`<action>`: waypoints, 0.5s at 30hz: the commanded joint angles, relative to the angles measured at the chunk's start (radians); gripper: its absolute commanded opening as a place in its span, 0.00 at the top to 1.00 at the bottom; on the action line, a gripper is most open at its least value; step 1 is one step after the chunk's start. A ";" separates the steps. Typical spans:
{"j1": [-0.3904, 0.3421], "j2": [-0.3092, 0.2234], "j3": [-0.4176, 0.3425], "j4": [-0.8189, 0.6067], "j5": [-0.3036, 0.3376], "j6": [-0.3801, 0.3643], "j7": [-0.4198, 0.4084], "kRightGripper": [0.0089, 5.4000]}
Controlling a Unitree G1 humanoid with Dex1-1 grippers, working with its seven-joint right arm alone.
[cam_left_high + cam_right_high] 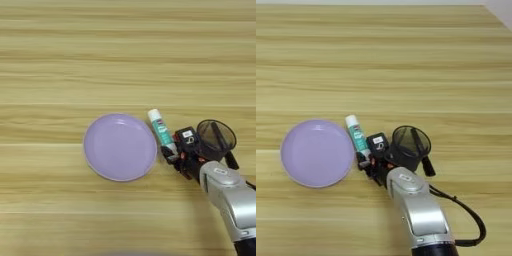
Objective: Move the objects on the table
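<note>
- Your glue stick [162, 131] is held up off the table [60, 60], white cap toward 11 o'clock, its lower end at the gripper, just off the plate's 3 o'clock rim.
- The pen is not plainly visible now; a speck of red shows by the fingers, but you cannot tell whether that is the pen, and the gripper covers the spot.
- The right gripper [370, 165] sits at the glue stick's lower end, at 5 o'clock from the stick. The claw is mostly shut and holding the stick, though the black fingers merge with the wrist.
- The purple plate [120, 146] lies empty; the black mesh cup [216, 136] stands at 3 o'clock of the gripper, a dark stick inside.
- Judged from this, nothing has reached the plate; moving both objects looks to be left.
</note>
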 commanded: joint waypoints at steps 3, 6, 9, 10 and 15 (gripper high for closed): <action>-0.078 0.027 0.076 -0.034 -0.016 -0.007 -0.005 0.69; -0.090 0.048 0.106 -0.003 -0.018 -0.013 -0.004 0.69; -0.099 0.061 0.124 0.024 -0.018 -0.021 -0.002 0.69; -0.103 0.063 0.128 0.031 -0.019 -0.024 -0.001 0.69; -0.136 0.081 0.144 0.092 -0.017 -0.034 0.003 0.69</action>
